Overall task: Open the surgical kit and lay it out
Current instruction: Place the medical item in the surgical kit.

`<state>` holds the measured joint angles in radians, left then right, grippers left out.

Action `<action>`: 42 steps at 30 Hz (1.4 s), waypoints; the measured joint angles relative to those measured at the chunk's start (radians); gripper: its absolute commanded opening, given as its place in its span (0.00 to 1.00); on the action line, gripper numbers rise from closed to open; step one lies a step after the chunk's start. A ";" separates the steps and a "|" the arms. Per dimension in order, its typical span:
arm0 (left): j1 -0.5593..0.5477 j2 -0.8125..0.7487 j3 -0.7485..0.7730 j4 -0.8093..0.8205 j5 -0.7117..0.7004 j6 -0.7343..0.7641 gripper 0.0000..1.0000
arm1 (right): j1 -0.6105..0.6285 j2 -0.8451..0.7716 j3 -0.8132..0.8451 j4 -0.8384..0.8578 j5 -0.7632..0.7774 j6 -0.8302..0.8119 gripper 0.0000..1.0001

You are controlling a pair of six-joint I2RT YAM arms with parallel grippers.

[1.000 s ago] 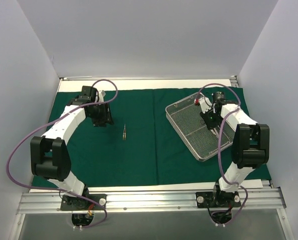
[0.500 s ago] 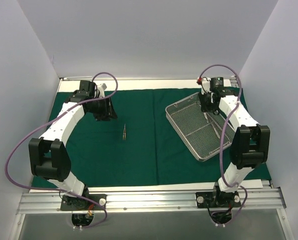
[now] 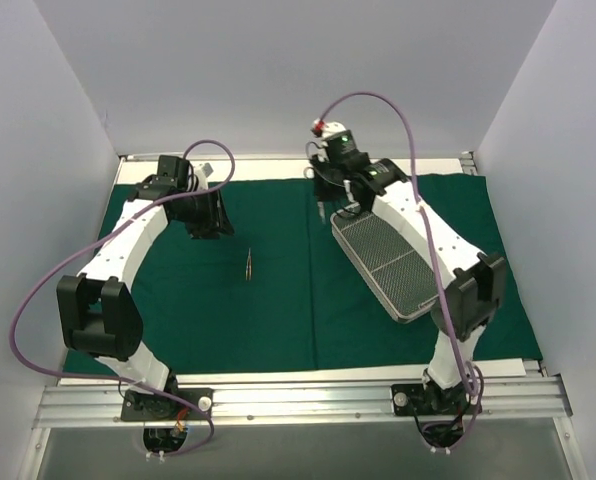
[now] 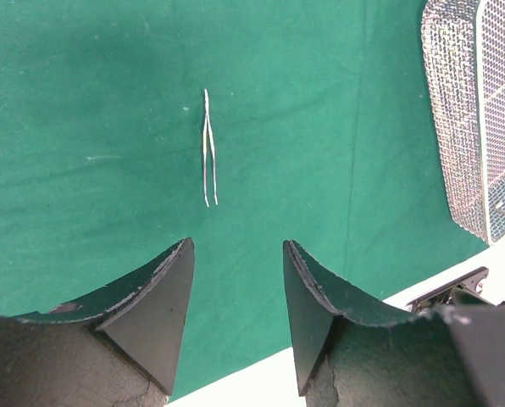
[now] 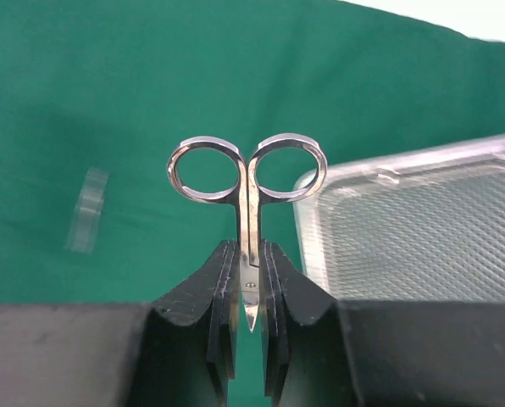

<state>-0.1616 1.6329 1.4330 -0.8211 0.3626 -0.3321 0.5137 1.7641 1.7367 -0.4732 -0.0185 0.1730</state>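
R gripper (image 5: 250,254) clamped on scissors (image 5: 246,174) near the pivot, blades tucked back betw the fingers, loops pointing out. It hangs over the green drape (image 5: 108,102), just beside the mesh tray (image 5: 422,237) corner. L gripper (image 4: 238,254) open & empty over the drape, w/ tweezers (image 4: 208,153) flat on the cloth ahead of it. Risk: thin grip on smooth steel, so scissors may swivel or slip at set-down; a blade tip catching the cloth could bunch the drape
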 measured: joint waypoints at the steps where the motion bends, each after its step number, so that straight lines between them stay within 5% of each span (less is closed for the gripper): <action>1: 0.001 0.000 -0.001 0.000 -0.003 0.000 0.55 | 0.033 0.020 0.038 -0.001 0.014 0.031 0.00; 8: 0.034 -0.035 -0.008 -0.031 -0.050 -0.005 0.55 | 0.164 0.256 0.273 -0.002 0.055 0.257 0.00; 19: 0.113 -0.135 -0.035 -0.061 -0.105 -0.023 0.55 | 0.218 0.545 0.376 -0.104 0.056 0.602 0.00; 42: 0.115 -0.144 -0.081 -0.054 -0.095 -0.026 0.55 | 0.272 0.690 0.471 -0.242 0.039 0.587 0.00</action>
<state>-0.0463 1.4887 1.3521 -0.8753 0.2680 -0.3576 0.7860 2.4542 2.2078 -0.7155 0.0208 0.7601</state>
